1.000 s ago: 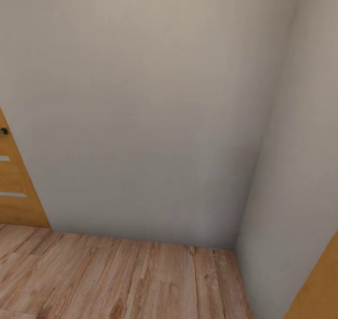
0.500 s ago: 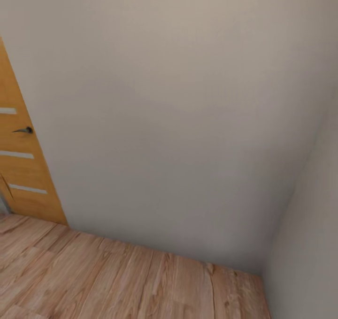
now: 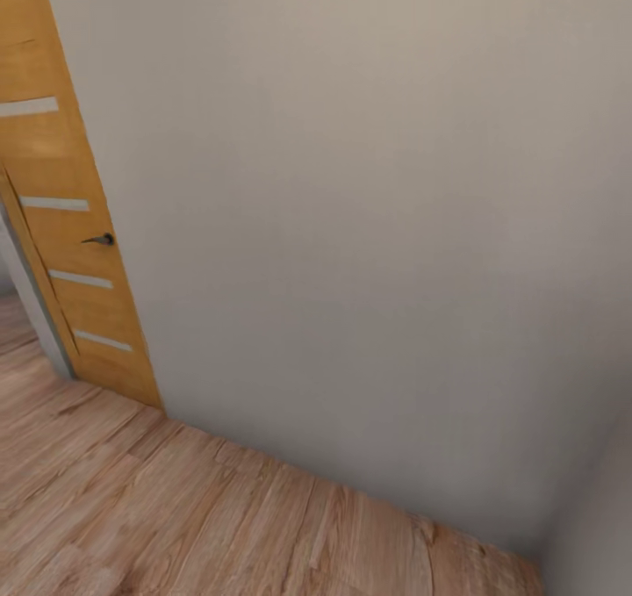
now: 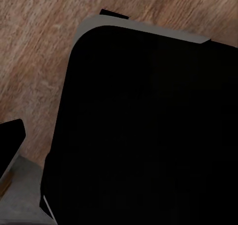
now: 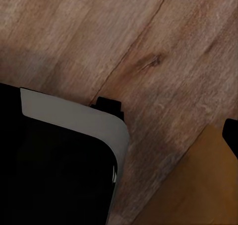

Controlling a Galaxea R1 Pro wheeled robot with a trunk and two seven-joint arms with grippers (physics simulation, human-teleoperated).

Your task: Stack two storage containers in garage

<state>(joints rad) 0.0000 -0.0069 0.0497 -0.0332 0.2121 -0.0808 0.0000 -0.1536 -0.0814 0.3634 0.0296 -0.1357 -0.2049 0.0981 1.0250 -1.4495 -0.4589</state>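
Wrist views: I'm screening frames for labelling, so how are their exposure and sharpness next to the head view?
Head view: evenly lit, fairly sharp on the orange wooden door and pale grey wall. Left wrist view: a featureless black body over soft wood plank floor. Right wrist view: similar, floor grain slightly blurred.

Light in the head view is soft and even, with no clear source — the pale wall [image 3: 369, 227] shades gently darker toward its foot and the corner. No glare and no hard shadows on the wood plank floor [image 3: 175, 526]. The orange door [image 3: 70, 227] leans with the tilted view. Both wrist views are dim and slightly blurred; a black, featureless mass [image 4: 148, 130] swallows detail, and the grain there looks smeared.
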